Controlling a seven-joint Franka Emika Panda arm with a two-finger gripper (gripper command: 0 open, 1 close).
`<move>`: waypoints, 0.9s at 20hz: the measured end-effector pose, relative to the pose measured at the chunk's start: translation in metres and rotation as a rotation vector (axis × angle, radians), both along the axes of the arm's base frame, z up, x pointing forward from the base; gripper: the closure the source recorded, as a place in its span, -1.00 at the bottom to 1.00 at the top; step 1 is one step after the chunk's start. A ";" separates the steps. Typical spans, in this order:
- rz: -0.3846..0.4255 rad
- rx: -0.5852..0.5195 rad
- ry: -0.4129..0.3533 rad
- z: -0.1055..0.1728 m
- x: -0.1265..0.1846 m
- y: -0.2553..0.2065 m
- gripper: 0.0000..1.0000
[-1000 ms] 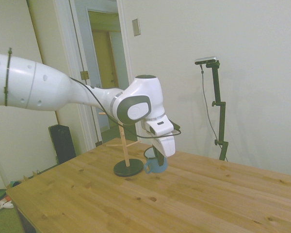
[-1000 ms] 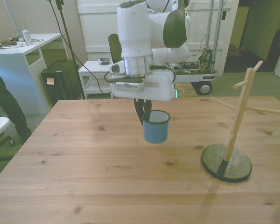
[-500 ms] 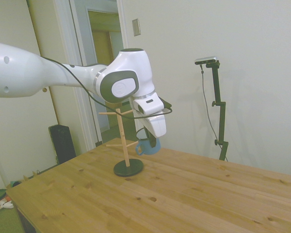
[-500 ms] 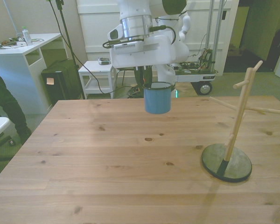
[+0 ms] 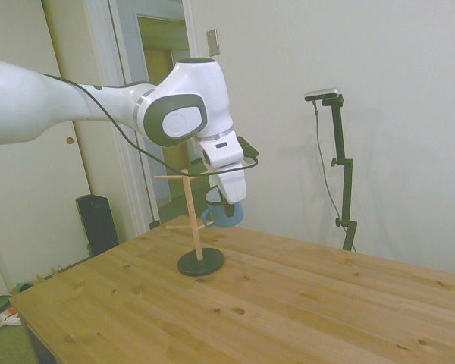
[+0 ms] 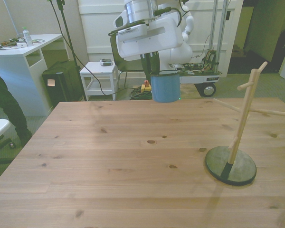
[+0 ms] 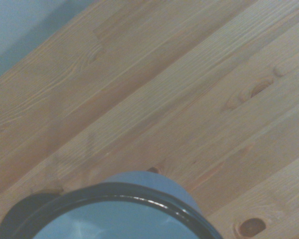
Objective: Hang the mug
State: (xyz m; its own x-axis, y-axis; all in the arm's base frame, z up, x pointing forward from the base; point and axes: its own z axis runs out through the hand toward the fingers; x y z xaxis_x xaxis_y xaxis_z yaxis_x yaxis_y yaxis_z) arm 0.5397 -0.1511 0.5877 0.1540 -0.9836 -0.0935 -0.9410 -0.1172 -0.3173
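The light-blue mug hangs upright in the air, well above the wooden table, with my gripper shut on its rim from above. In the side view the mug is held just to the right of the wooden peg stand, about level with its middle pegs, its loop handle turned toward the stand. The front view places the peg stand on its dark round base at the front view's right, far from the mug. The wrist view catches the mug's dark rim over the table planks.
A person stands at the front view's left edge beside a white desk. A small white cart is behind the table. In the side view, a black speaker stands on the floor by an open doorway.
The gripper has lifted the mug from just above the table to the height of the stand's middle pegs, and moved it slightly toward the stand.
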 end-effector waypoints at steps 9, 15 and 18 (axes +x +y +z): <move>-0.053 0.047 0.002 0.006 0.000 0.028 1.00; -0.077 0.059 0.021 -0.005 -0.001 0.036 1.00; -0.096 0.062 0.025 -0.009 -0.003 0.028 1.00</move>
State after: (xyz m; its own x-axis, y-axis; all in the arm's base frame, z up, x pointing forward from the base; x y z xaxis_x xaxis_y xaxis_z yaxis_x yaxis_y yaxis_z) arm 0.5366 -0.1226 0.5789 0.0564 -0.9859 -0.1574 -0.9546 -0.0070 -0.2978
